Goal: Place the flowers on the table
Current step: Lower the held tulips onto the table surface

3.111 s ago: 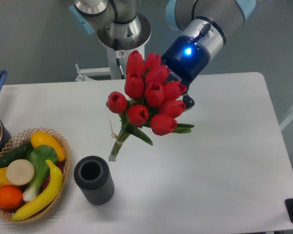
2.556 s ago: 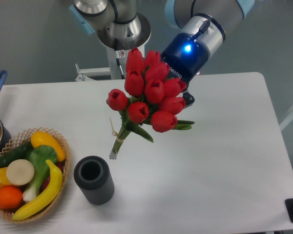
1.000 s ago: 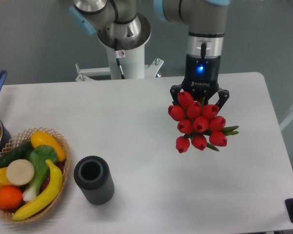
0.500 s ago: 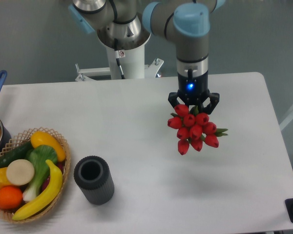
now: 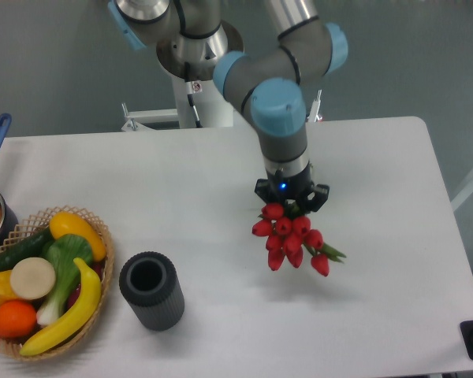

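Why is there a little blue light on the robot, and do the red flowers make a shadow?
In the fixed camera view, a small blue light glows on the black two-finger gripper; its purpose isn't shown. The bunch of red tulips casts a faint, soft shadow on the white table; lighting is even, without harsh glare.

The flowers (image 5: 289, 239) are red with green leaf tips, held in the gripper above a plain white surface (image 5: 378, 276). Left of them, a ribbed dark grey cylinder (image 5: 150, 290) stands beside a tan wicker basket (image 5: 101, 236) of yellow, green, orange and cream produce. The black tool (image 5: 291, 201) shows a blue light.
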